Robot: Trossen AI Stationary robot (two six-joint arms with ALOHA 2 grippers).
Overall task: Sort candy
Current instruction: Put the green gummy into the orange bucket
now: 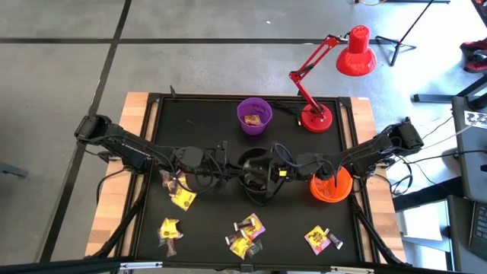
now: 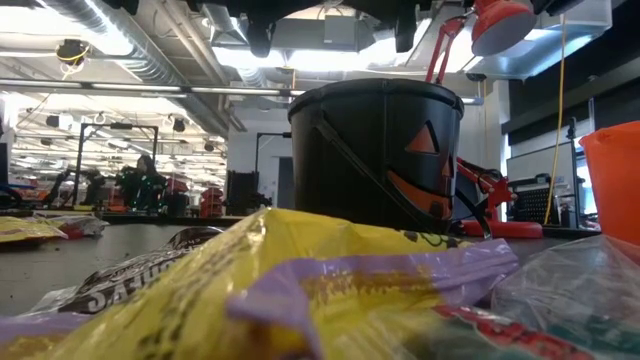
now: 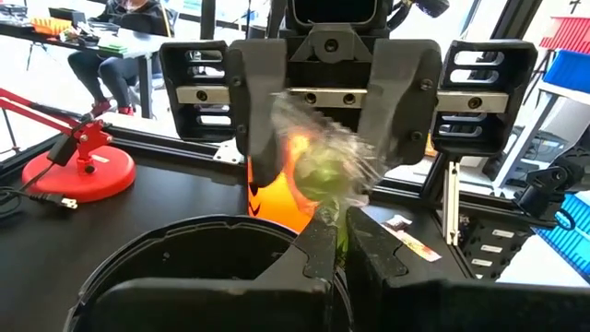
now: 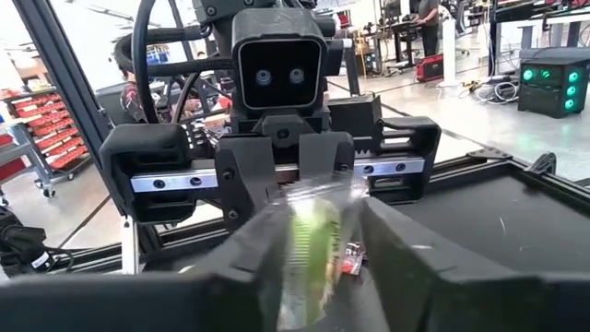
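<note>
Fingers (image 3: 324, 242) on my left gripper (image 3: 339, 242) are pressed together on the tail of a clear-wrapped green candy (image 3: 323, 171), holding it just over the black bucket (image 3: 198, 254). My right gripper (image 4: 309, 249) faces it from the other side; its fingers (image 4: 406, 263) flank the same candy, but I cannot tell whether they are gripping it or only closing around it. From above, both grippers meet right over the black bucket, the left arm (image 1: 125, 148) reaching in from one side of it and the right arm (image 1: 365, 152) from the other.

The black bucket has an orange pumpkin face on its wall; I cannot see what is inside it. Just beside it, on the right arm's side, stands the orange bowl (image 1: 332, 187), contents hidden from me. Behind the bucket, toward the far edge of the table (image 1: 198, 114), sits the purple bowl (image 1: 254, 116) with at least one wrapped piece in it. A red desk lamp (image 1: 327, 80) stands next to the purple bowl.

The held candy is a small green sweet in crinkled transparent wrap. The loose candy (image 1: 247, 232) lies in front of the bucket in scattered clusters near the table's near edge: bright yellow wrappers mixed with dark purple and brown ones. One more yellow cluster (image 1: 181, 194) lies beside the bucket under the left arm.
</note>
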